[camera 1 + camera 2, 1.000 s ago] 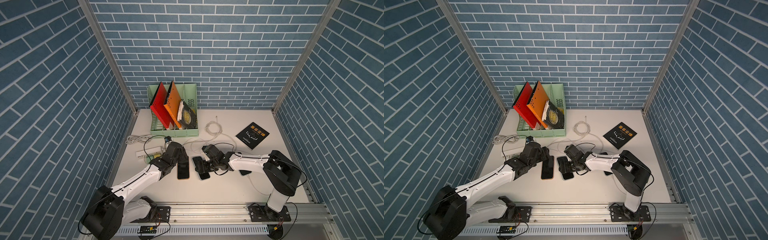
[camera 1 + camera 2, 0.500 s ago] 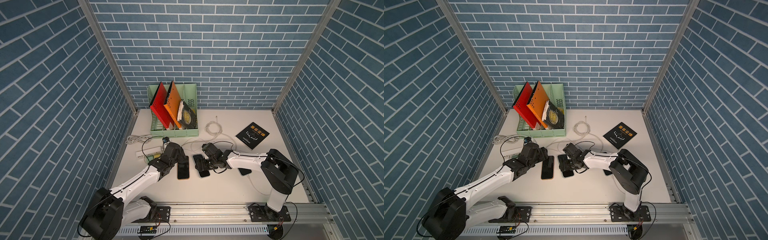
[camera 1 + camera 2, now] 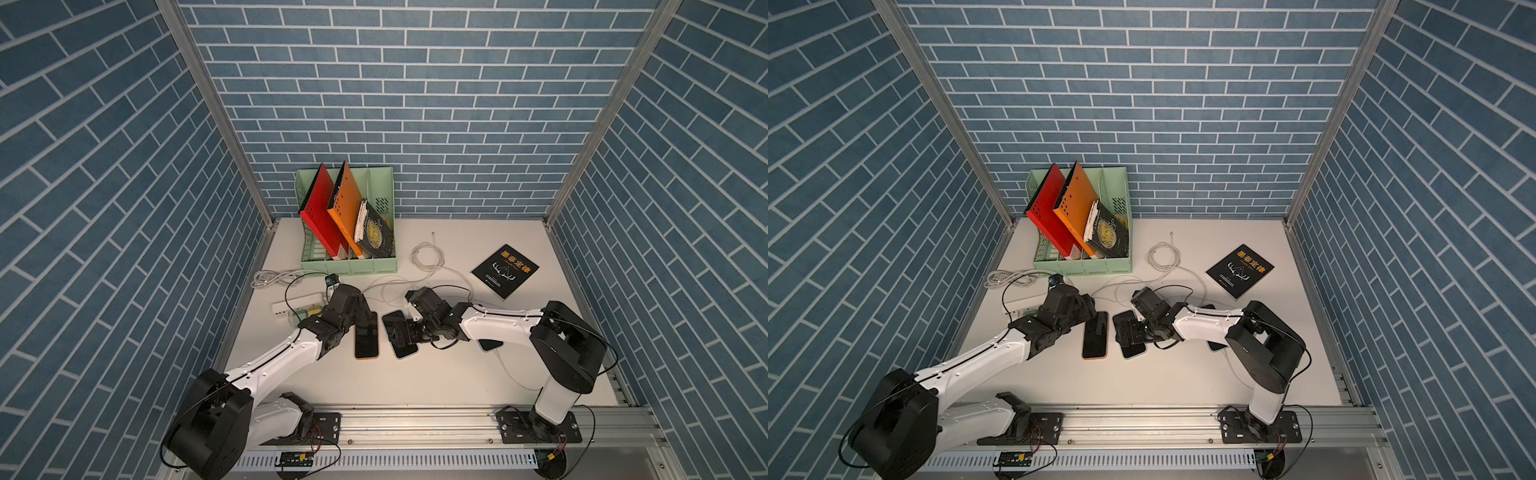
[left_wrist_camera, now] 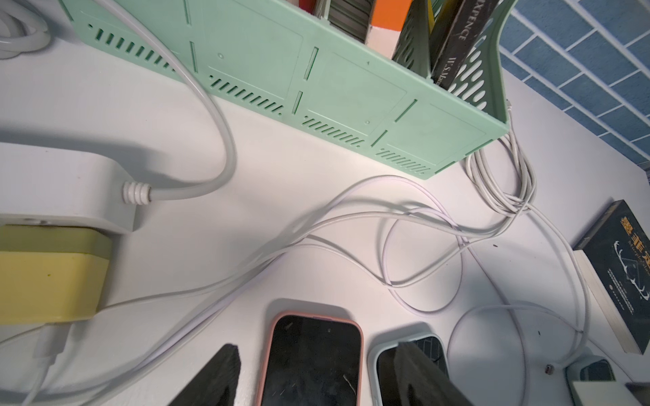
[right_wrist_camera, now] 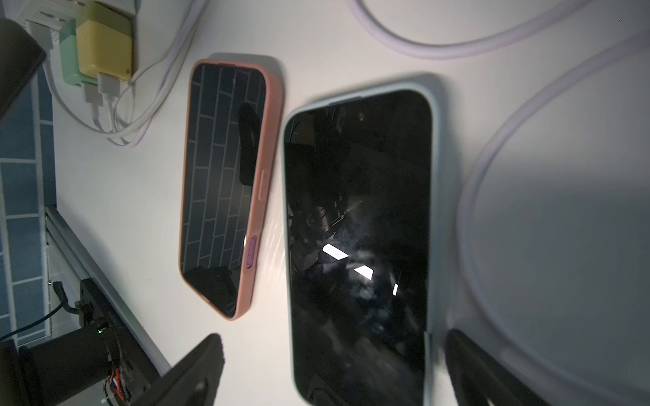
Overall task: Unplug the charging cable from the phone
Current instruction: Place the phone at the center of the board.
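Found two phones flat, screens up, side by side mid-table: pink-cased phone (image 5: 221, 182), pale-cased phone (image 5: 358, 228). Found left claw (image 4: 314, 348) spread wide astride the pink one's end, gripping nothing. Found right claw (image 5: 334, 335) spread very wide astride the pale one, also empty. Saw no plug at either phone's visible ends. Spotted third phone (image 3: 490, 344) half under the right forearm, white cord (image 3: 509, 372) trailing from it toward the rail; probably the plugged one. Noted loose white cables (image 4: 351, 211) looped behind the phones. Expect phone rigid, glassy, quick to slide; cord limp and thin. Better to pin the phone flat, pinch the stiff plug shell, pull straight out, never by the cord.
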`<action>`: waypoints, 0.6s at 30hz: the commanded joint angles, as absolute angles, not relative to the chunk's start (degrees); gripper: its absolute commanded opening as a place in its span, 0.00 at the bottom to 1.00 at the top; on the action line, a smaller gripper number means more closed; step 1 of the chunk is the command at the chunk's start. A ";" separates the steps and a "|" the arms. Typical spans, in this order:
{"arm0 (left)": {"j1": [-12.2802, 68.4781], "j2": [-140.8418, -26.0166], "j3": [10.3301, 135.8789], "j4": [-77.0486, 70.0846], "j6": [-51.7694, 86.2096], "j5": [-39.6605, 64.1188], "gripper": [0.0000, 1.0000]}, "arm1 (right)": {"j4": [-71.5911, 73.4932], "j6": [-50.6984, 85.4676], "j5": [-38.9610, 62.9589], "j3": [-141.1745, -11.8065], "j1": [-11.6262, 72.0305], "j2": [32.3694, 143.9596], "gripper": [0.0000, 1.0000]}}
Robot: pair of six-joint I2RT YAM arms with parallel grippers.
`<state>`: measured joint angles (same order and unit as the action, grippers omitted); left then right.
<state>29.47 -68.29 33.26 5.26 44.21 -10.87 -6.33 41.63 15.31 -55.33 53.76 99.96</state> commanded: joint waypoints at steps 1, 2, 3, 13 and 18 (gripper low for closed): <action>28.86 -69.22 33.48 5.08 44.21 -10.90 0.74 | -8.20 40.38 16.17 -54.43 51.68 99.50 0.99; 28.87 -69.33 33.68 5.17 44.21 -10.96 0.74 | -9.00 39.75 15.57 -54.98 51.53 99.57 1.00; 28.84 -69.43 33.82 5.14 44.21 -10.91 0.74 | -9.79 39.21 14.85 -55.44 51.51 99.53 0.99; 28.70 -69.45 33.40 4.73 44.44 -11.11 0.74 | -8.97 38.47 15.29 -54.05 49.11 100.03 0.94; 28.68 -70.53 33.95 4.32 44.82 -10.21 0.73 | -5.96 37.53 15.17 -55.01 43.93 103.35 0.94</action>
<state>29.15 -69.69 33.28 4.82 44.42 -10.59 -5.63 39.86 16.29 -55.29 46.33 100.47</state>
